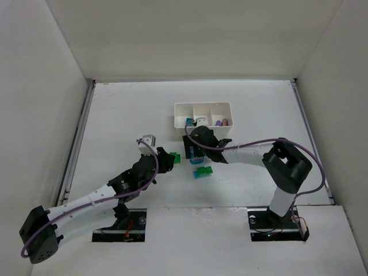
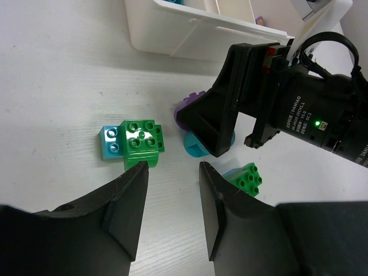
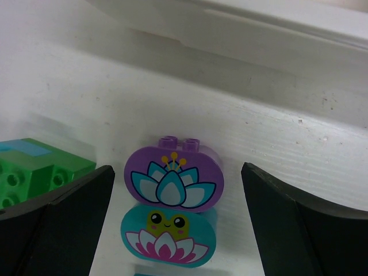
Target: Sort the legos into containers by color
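Note:
A purple oval brick (image 3: 173, 177) with a lotus print is stuck to a teal oval brick (image 3: 167, 236) with a frog print. My right gripper (image 3: 176, 168) is open and straddles this clump, close to the white tray (image 3: 230, 23). The top view shows the right gripper (image 1: 194, 152) just in front of the tray (image 1: 202, 106). My left gripper (image 2: 172, 172) is open and empty over bare table. A green-and-teal clump (image 2: 133, 140) lies just beyond its left finger. Another green-and-teal clump (image 2: 244, 178) lies by its right finger. The left gripper (image 1: 167, 158) sits left of the right one.
The tray holds a teal brick (image 1: 189, 121) in its left compartment and a purple and an orange-brown brick in its right one. White walls enclose the table. The right arm's cable (image 1: 259, 144) arcs over the table's right half.

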`<state>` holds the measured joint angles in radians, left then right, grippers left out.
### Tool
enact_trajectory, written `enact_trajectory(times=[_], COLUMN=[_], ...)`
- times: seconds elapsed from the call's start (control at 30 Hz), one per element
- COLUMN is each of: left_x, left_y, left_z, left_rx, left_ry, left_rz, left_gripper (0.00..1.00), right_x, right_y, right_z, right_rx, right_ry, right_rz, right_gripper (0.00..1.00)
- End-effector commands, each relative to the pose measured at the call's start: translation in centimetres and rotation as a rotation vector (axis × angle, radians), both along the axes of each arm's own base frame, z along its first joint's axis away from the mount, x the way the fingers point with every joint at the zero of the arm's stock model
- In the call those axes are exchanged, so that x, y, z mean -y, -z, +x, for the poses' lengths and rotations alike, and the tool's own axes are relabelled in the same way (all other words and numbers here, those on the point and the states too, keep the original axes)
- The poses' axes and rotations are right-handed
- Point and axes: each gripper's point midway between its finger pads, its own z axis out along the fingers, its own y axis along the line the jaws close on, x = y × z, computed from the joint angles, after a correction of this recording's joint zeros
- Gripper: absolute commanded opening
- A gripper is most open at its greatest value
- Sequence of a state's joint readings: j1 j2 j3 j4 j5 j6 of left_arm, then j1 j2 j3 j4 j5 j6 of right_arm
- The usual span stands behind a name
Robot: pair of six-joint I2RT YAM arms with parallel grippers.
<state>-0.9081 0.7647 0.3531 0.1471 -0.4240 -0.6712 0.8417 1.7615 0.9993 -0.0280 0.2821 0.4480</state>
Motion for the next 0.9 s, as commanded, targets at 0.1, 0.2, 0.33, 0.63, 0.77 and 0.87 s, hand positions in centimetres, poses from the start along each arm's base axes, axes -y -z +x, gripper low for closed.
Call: enact_trajectory(times=[0.1,0.2,0.33,0.63,0.77,0.87], left_x=[0.2,0.4,1.1,2.7,3.4,4.1], left_y=[-0.4,-0.3,0.3,1.2,1.6,1.5], left_z=[0.3,0.1,-0.4,-0.6,-0.7,-0.9], left_rx=[0.006,0.008,-0.008,-0.036,-0.040,-0.039], left_ry=[-0.018,-0.010,0.021,0.061,0.076,0.095], left_rz=[-0.039,-0.046,-0.040,-0.006,-0.007,-0.007], left_gripper=[0.38,0.38,0.37,0.43,0.46,0.51], right_x=[-1.1,-1.3,-1.6,-2.1,-2.2,-2.3], right_y=[-0.4,-0.1,-0.1,-1.0,-1.8,-2.8], right_z=[1.0,1.3,1.5,2.1,2.2,2.2], right_rx=[0.024,0.026,0.032,0.051,0.063,0.077], right_ry=[0.014,0.024,0.030,0.043,0.049,0.054], right_rz=[0.005,0.000,0.014,0.048,0.065,0.091], right_gripper=[0.89,0.85,0.83,0.64,0.55,0.55])
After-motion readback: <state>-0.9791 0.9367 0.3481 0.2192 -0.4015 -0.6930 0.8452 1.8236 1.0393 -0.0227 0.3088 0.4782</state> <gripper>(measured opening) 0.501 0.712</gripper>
